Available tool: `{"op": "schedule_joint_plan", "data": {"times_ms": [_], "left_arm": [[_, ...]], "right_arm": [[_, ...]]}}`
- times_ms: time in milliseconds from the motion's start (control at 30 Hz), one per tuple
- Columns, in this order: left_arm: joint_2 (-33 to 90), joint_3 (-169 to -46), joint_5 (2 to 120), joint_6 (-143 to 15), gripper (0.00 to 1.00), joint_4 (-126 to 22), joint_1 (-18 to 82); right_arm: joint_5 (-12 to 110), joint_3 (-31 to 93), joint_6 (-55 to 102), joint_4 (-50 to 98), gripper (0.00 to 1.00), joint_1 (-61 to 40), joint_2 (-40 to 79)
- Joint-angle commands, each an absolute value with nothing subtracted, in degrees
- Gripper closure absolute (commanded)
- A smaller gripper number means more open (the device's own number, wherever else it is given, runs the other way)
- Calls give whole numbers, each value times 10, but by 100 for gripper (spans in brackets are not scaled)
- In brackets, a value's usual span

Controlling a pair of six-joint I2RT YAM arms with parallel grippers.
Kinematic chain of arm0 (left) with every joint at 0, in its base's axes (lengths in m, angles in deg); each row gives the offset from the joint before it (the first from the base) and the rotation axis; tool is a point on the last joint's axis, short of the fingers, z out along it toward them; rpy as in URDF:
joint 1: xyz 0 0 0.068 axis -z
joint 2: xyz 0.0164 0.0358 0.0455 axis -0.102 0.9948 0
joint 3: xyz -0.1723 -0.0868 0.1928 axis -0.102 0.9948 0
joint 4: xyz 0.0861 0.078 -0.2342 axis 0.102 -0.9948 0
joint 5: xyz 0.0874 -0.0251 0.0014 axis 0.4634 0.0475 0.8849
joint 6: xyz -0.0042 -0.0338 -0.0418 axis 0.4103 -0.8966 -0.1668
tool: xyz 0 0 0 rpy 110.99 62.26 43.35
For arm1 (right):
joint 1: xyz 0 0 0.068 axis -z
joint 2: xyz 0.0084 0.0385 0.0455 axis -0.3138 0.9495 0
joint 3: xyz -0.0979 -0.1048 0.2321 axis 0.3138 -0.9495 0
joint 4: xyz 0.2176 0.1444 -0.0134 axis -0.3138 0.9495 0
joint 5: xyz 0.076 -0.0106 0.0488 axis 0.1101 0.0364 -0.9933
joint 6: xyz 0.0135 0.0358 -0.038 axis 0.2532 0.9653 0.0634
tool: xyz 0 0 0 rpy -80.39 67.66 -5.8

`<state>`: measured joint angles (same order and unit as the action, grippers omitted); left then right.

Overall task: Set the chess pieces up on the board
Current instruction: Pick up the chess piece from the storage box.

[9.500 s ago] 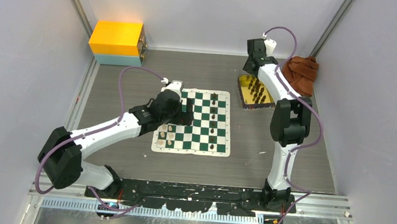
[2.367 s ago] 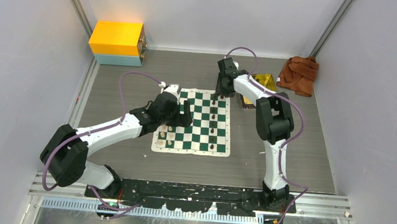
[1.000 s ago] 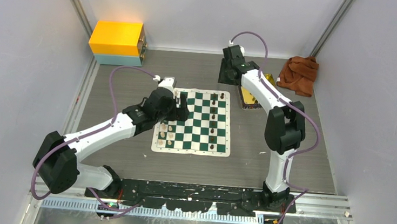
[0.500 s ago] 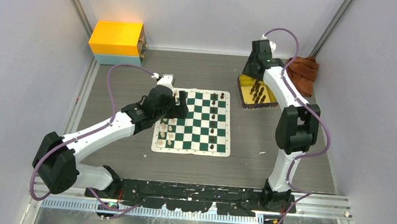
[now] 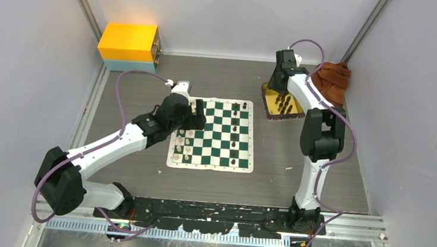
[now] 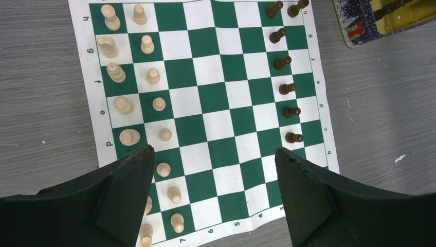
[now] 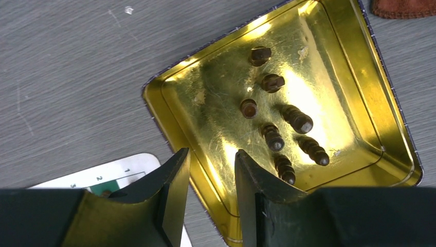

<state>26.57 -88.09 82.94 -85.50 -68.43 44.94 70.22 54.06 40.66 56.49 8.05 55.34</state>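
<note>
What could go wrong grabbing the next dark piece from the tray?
1. The dark pieces stand packed close in the gold tray; open jaws closing on one may topple neighbours.
2. The right jaws hang by the tray's left rim; descending there could strike it.
3. Left jaws hover beside cream pieces on the board; dropping could knock them.

Green-and-white checked board (image 6: 205, 98), gold tray (image 7: 329, 77), orange box (image 5: 128, 41).
</note>
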Motion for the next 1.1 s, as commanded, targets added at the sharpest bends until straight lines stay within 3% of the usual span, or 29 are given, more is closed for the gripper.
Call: {"op": "schedule_joint_plan", "data": {"times_ms": [0,1067], "left_arm": [[247,-885,831,-848,13,-667,445],[281,-883,818,-854,13,-653,444]], "right_arm": [[701,565,413,553,57,93,557],[688,678,383,565,58,144,656]]}}
